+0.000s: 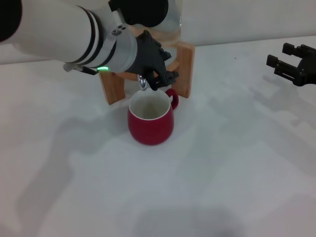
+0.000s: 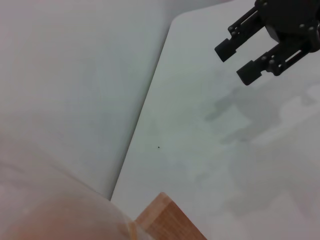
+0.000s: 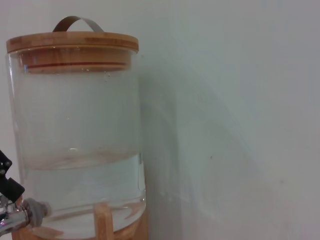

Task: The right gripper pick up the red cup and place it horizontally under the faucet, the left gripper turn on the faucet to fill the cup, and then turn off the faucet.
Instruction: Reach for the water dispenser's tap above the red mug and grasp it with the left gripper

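The red cup [image 1: 149, 121] stands upright on the white table directly below the faucet [image 1: 143, 82], its white inside showing and its handle pointing toward the wooden stand. My left gripper [image 1: 159, 74], on the thick white arm with the green light, is right at the faucet above the cup's rim. My right gripper [image 1: 277, 54] hovers far off at the table's right side, open and holding nothing; the left wrist view shows it too [image 2: 233, 64]. In the right wrist view the chrome faucet [image 3: 22, 215] sticks out from the glass dispenser [image 3: 75, 125].
The wooden stand [image 1: 181, 64] holds the dispenser at the back of the table. The dispenser has a wooden lid [image 3: 72, 45] and is partly filled with water. A corner of the stand [image 2: 167, 222] shows in the left wrist view. A wall rises behind the table.
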`<action>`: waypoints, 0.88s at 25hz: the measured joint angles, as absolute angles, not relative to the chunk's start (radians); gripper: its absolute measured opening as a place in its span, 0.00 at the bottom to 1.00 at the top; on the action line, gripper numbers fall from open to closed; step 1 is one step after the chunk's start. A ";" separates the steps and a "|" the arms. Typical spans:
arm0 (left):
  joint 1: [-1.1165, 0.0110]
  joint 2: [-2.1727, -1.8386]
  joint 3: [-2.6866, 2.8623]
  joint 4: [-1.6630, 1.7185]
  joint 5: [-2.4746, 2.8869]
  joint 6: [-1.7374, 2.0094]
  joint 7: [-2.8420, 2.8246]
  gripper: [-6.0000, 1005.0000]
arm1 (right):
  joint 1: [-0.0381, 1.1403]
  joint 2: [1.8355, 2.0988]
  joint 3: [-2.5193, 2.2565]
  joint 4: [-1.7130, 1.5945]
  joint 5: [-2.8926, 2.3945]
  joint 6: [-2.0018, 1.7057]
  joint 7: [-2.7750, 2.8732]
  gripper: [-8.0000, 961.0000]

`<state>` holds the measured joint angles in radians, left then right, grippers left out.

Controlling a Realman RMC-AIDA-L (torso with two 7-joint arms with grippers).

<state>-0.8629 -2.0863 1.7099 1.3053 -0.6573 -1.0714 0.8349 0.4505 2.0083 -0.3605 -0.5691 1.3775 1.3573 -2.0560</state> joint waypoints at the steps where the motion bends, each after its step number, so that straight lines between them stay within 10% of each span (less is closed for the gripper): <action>1: -0.862 -2.086 1.710 1.305 -0.658 -1.073 0.834 0.40 | 0.451 2.008 -0.360 -0.569 1.377 1.357 -2.056 0.62; 22: -0.855 -2.086 1.710 1.368 -0.673 -1.155 0.790 0.40 | 0.453 2.008 -0.360 -0.569 1.374 1.337 -2.052 0.62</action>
<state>-0.8546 -2.0863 1.7103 1.3680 -0.6729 -1.1551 0.7898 0.4526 2.0079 -0.3604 -0.5692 1.3740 1.3366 -2.0525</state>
